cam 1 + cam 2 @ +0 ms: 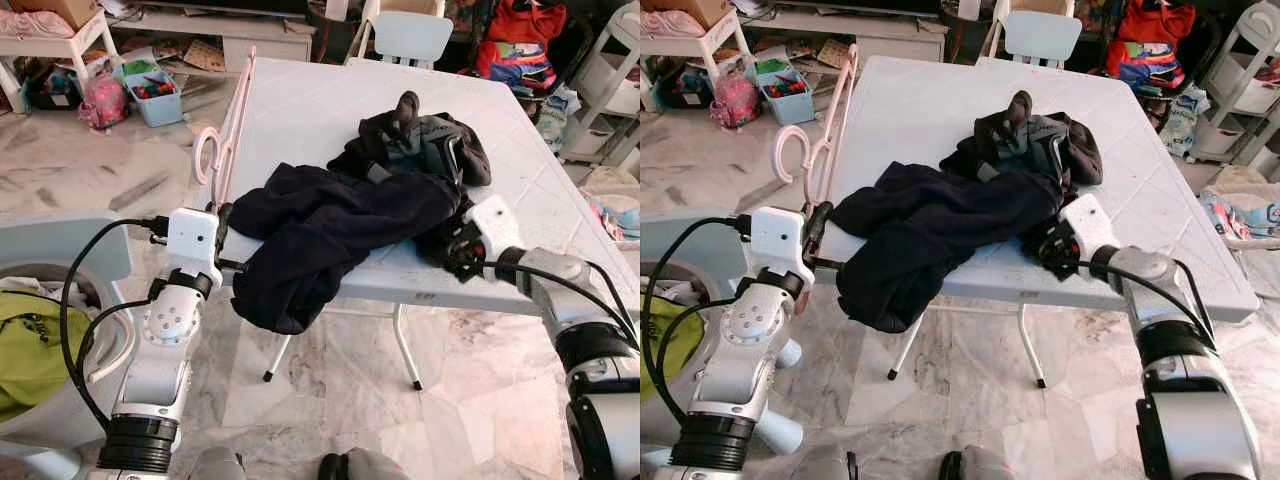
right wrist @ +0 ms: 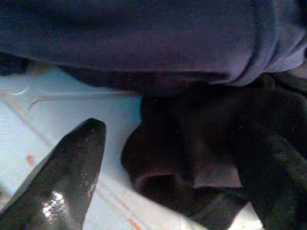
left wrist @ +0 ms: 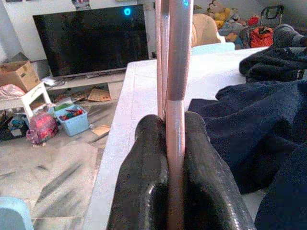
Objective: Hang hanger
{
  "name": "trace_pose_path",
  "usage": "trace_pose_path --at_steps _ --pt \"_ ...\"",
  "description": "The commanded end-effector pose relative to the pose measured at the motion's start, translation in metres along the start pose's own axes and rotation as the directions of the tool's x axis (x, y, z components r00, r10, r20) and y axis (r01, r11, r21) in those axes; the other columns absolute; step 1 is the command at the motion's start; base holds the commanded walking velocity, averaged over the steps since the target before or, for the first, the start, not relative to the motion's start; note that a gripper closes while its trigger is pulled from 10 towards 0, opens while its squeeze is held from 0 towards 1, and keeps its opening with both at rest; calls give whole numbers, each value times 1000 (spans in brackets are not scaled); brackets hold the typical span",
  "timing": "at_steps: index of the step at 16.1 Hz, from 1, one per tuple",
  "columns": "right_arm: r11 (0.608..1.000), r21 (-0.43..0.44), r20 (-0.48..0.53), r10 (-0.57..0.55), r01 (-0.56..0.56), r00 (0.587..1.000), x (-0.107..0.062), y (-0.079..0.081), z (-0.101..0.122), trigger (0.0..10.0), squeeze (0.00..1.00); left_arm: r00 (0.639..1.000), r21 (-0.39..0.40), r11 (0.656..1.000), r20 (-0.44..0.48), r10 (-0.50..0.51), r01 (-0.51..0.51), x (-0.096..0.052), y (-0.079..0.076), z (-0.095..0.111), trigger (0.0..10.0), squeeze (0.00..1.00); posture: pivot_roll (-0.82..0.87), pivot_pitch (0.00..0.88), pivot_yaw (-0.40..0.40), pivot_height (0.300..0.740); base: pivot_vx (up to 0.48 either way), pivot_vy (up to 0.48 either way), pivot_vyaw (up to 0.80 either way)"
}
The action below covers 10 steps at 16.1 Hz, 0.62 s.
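A pink hanger [image 1: 236, 115] stands nearly upright along the left edge of the white table [image 1: 320, 100], its hook [image 1: 206, 155] toward me. My left gripper [image 1: 222, 214] is shut on the hanger's bar [image 3: 175, 72], with both fingers [image 3: 144, 158] pressed on it. A navy garment [image 1: 320, 225] lies across the table's near side and hangs over the front edge. Behind it sits a dark grey garment [image 1: 430, 140]. My right gripper [image 1: 452, 246] is at the pile's right end, open, and a fold of dark cloth [image 2: 177, 158] lies between its fingers [image 2: 72, 167].
A white chair [image 1: 412, 35] stands at the table's far side. A blue bin [image 1: 155, 95] and a pink bag [image 1: 105, 100] sit on the floor at the far left. A basket with green cloth [image 1: 30, 340] is close on my left. White shelves [image 1: 610, 90] stand at the right.
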State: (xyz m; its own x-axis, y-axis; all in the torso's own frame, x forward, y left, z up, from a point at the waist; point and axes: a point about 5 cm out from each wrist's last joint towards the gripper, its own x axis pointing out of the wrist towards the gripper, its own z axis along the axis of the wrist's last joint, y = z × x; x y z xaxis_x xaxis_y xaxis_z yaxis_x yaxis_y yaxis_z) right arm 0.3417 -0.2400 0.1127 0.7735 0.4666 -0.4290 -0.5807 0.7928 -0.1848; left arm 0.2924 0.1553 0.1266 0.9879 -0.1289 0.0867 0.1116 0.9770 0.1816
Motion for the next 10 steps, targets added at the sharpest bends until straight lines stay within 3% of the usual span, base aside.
trace_pose_path --at_steps 1,3,5,6,7,10 --pt "1000 -11 -11 10 -10 1000 -6 -3 0 10000 1000 1000 7 1000 -11 -5 5 0 1 -1 10000 0 16 23 -79 740 0 0 0" --pt "1000 16 -6 9 -9 1000 -9 -6 2 10000 1000 1000 7 1000 -10 -7 7 0 1 -1 10000 0 17 23 -76 740 0 0 0" --pt "989 80 21 121 -122 992 -13 1 6 10000 1000 1000 8 1000 -10 -9 9 1 2 -1 10000 0 15 22 -75 740 0 0 0" --pt "971 126 47 199 -203 979 -14 10 7 10000 647 1000 8 1000 -10 -10 10 1 2 -1 10000 0 15 22 -75 740 0 0 0" --pt "953 158 66 250 -258 966 -14 18 7 10000 0 1000 5 1000 -10 -10 10 1 2 0 10000 0 13 23 -78 740 0 0 0" --pt "907 268 130 300 -325 945 -8 40 4 10000 0 1000 -5 1000 -13 -16 16 -1 -2 -1 10000 0 13 24 -80 740 0 0 0"
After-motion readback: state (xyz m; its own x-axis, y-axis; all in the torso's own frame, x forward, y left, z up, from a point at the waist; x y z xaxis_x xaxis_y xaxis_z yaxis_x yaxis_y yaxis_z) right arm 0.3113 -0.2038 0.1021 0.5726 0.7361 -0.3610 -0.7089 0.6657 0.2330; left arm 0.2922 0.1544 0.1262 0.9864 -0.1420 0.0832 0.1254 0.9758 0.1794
